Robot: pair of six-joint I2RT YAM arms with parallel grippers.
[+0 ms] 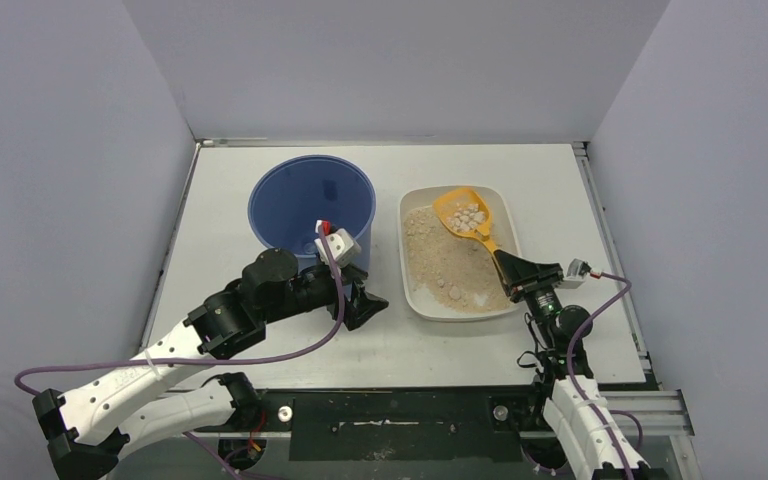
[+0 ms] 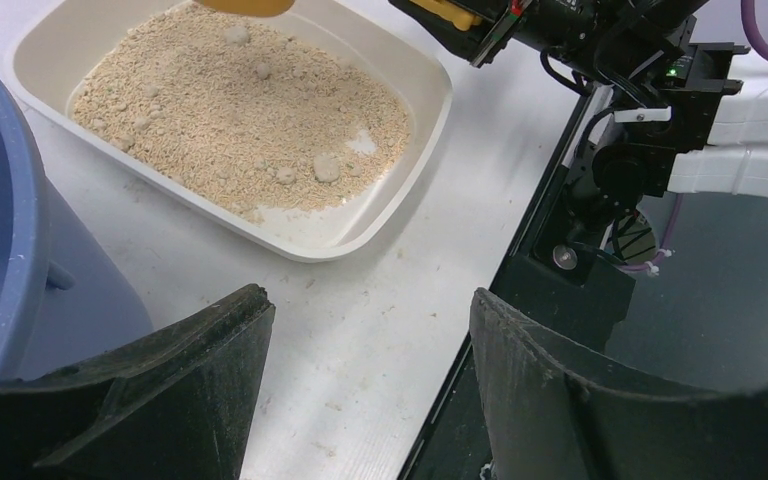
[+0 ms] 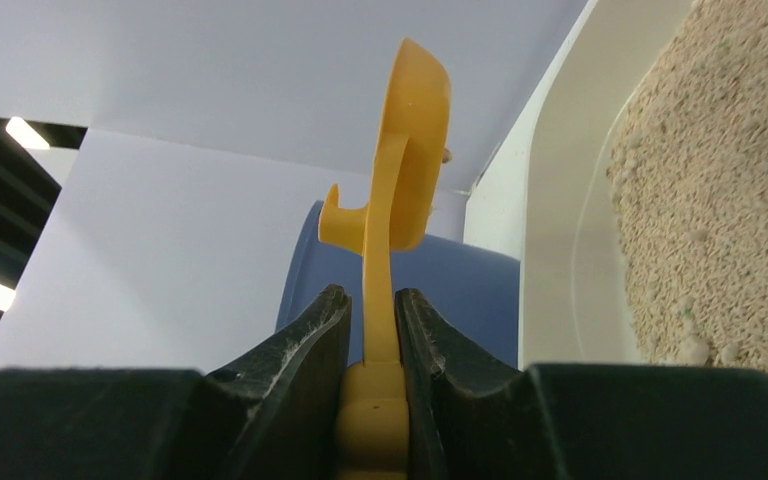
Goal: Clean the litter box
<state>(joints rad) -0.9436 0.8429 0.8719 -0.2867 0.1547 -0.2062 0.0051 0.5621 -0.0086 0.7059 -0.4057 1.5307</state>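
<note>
The cream litter box holds tan sandy granules with a few clumps; it also shows in the left wrist view and the right wrist view. My right gripper is shut on the handle of the orange scoop, whose head carries pale clumps above the far part of the box. The right wrist view shows the scoop edge-on between the jaws of my right gripper. My left gripper is open and empty, high over the table between the blue bucket and the box; it also appears in the left wrist view.
The blue bucket stands left of the litter box; its wall shows in the left wrist view and behind the scoop. Grey walls enclose the table on three sides. The black front rail runs along the near edge.
</note>
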